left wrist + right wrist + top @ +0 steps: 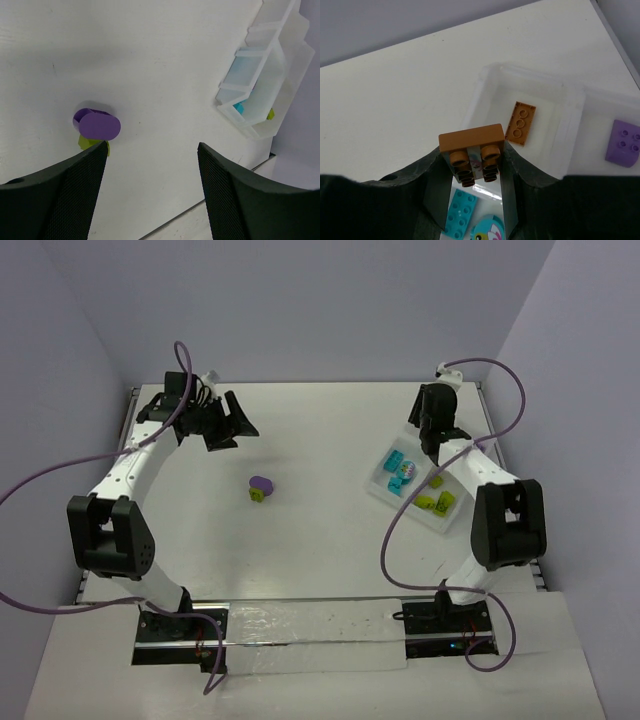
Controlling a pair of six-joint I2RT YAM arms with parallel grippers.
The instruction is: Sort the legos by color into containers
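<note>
My right gripper [472, 156] is shut on an orange brick [471, 141] and holds it above the white tray [532, 71]. Below it, one compartment holds a flat orange plate [521, 123]. Another holds a purple brick [623, 142], and a nearer one holds a cyan plate [460, 212]. In the top view this gripper [432, 438] hangs over the tray's [375, 488] far end. A purple piece on a lime brick [262, 487] lies mid-table. My left gripper [151, 147] stands open with nothing between its fingers, up and back from that clump [97, 125].
Cyan bricks [396, 462] and lime bricks [436, 502] lie in the tray's compartments. Walls close off the table on the left, back and right. Purple cables loop from both arms over the table's sides.
</note>
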